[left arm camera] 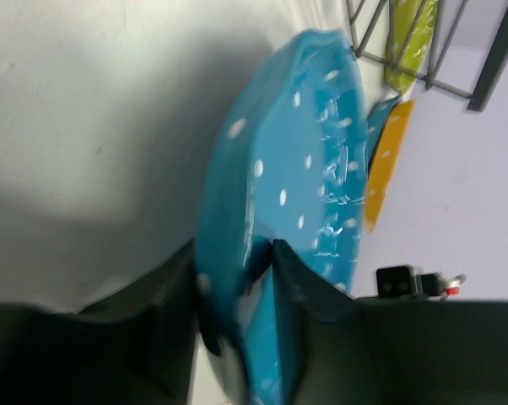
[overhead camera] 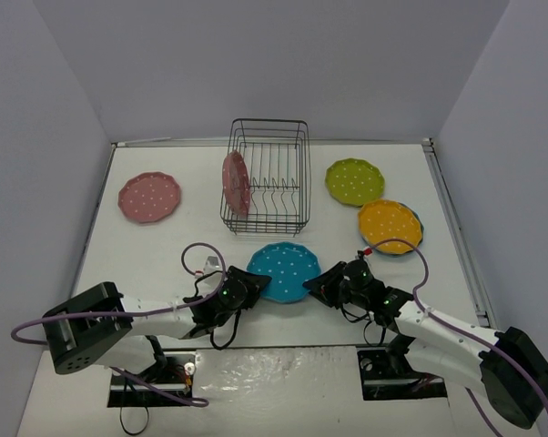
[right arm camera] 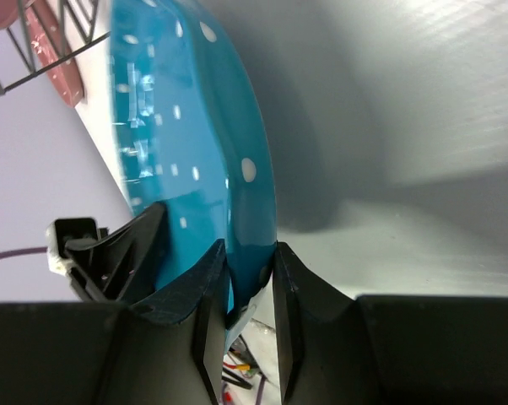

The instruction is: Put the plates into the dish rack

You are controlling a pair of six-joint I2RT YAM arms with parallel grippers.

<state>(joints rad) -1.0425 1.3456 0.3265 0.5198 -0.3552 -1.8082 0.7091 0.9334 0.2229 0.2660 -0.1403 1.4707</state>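
We saw both arms reaching toward one thing: a small, round, scalloped-edge blue plate (overhead camera: 285, 270) with white polka dots, held between the two hands. The left hand (overhead camera: 244, 289) was clamped on the rim nearest it, with the edge pinched between its two fingers. The right hand (overhead camera: 333, 282) was clamped the same way on the opposite rim. We could not tell whether the plate had left the white surface (overhead camera: 165, 255).

Straight ahead of both hands, beyond the blue plate, stood the black wire dish rack (overhead camera: 267, 177) with upright prongs. A pink polka-dot plate (overhead camera: 235, 182) stood on edge at the rack's left end. Ahead and well to the left of the left hand, a second pink plate (overhead camera: 149, 197) lay flat. Ahead and to the right of the right hand lay a lime green plate (overhead camera: 354, 181). Nearer that hand, an orange plate (overhead camera: 390, 225) rested on what looked like another blue one (overhead camera: 417, 240), with only a sliver of its rim showing.

We judged the step in hand to be the two-handed pickup of the blue plate, with one plate of six loaded. The next move would call for raising the plate, tipping it on edge and carrying it forward. It would then be lowered between free prongs beside the racked pink plate. The hands would have to move together, or one would have to release cleanly, so that the plate did not twist or slip.
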